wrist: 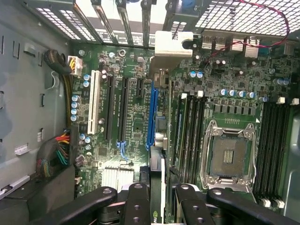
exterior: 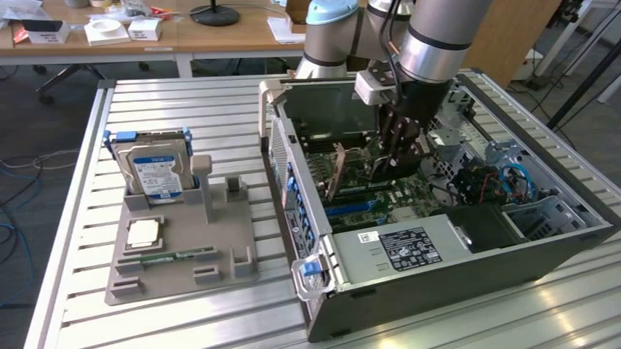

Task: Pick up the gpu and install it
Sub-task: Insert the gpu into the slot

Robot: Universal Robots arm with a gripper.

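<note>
while the computer case lies open on the slatted metal surface, the arm hangs down into it and the jaws are clamped on the gpu, which stands on edge inside the case, above the motherboard and near the case's middle. in the exterior view the card shows as a dark slab below the jaws, its flat faces upright. its long axis runs level across the case, from under the jaws toward the perforated wall on the exterior view's left. whether its lower edge touches a slot cannot be told from there. the wrist view looks straight down and sees the gpu edge-on as a thin pale line between the two black fingers. its long axis leads away to the pale metal end bracket, which points at the row of rear slot openings. that view also gives the long blue slot just beside the card's line, and the cpu socket farther off. the exterior view adds a grey holder on the surface, well apart from the gpu, carrying an upright hard drive, a processor and a green memory stick
</note>
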